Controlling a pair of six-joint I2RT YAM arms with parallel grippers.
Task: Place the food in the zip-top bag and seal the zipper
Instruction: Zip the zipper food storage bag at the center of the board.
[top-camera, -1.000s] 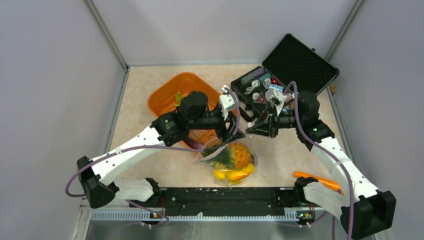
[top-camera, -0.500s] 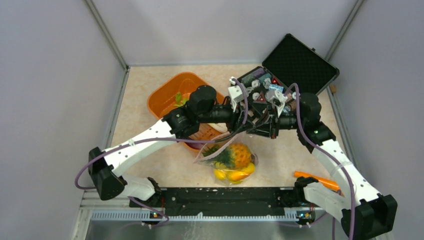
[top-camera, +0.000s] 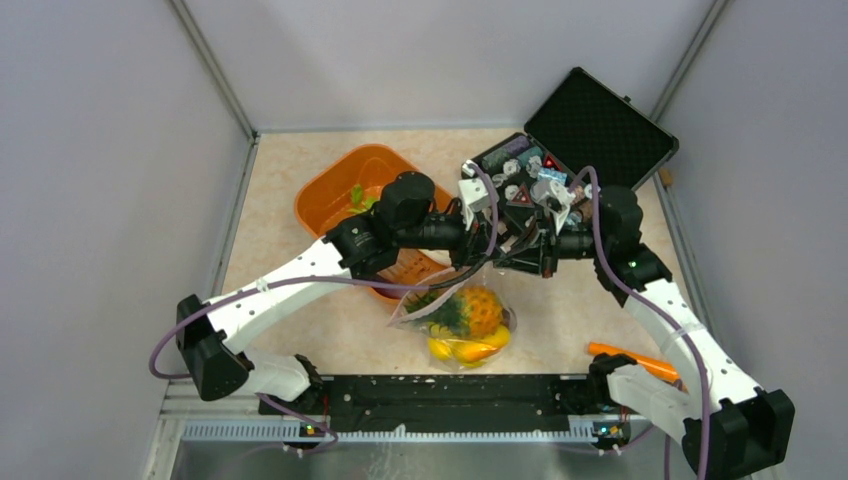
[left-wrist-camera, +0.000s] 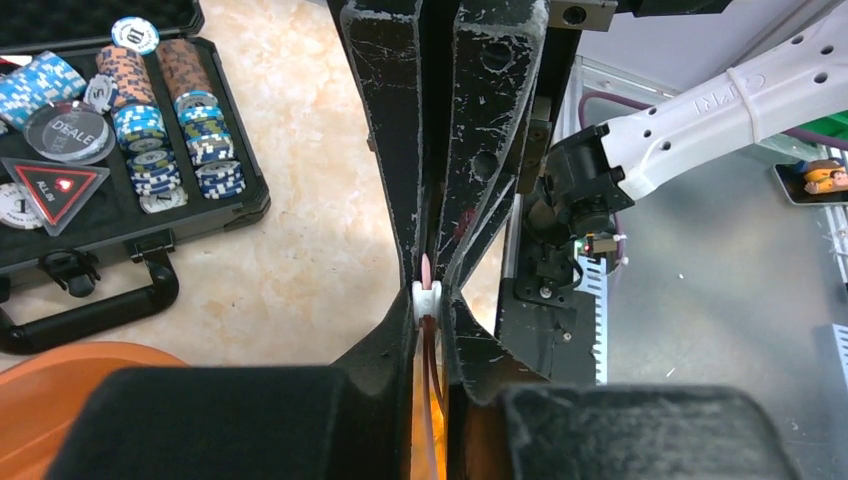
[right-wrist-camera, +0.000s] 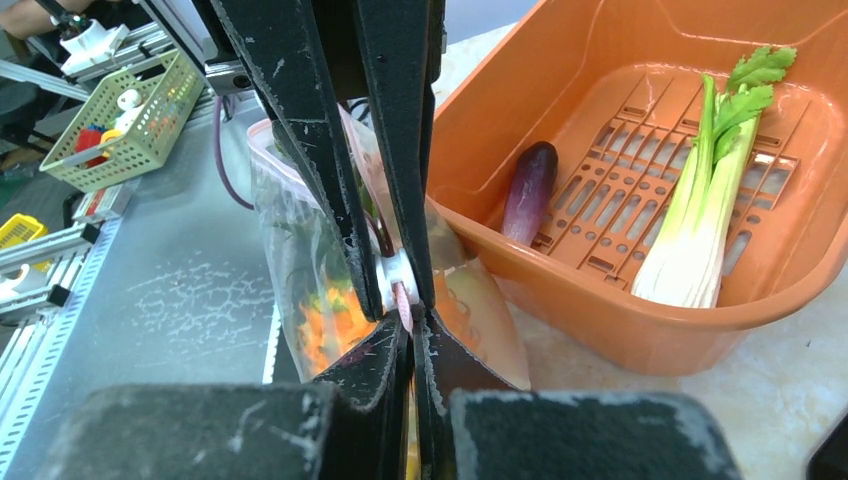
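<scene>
Left pincer (left-wrist-camera: 430, 312): jaws narrow, pinching the zipper (left-wrist-camera: 427, 272) of the zip-top bag (right-wrist-camera: 285, 225).
Right pincer (right-wrist-camera: 408, 325): jaws closed on the same pinkish strip, meeting the left one tip to tip from the opposite side.
Bag: mouth held up between both pincers. Its body rests on the surface (top-camera: 275, 170) just in front of the orange tub (top-camera: 325, 195) and contains a pineapple (top-camera: 478, 310) and yellow fruit (top-camera: 455, 350).
Tub: contains a purple eggplant (right-wrist-camera: 528, 190) and a leafy green-white stalk (right-wrist-camera: 700, 220), lying apart.
Also present: black case (top-camera: 600, 125), lid open, chips (left-wrist-camera: 150, 150) inside, behind the pincers.
</scene>
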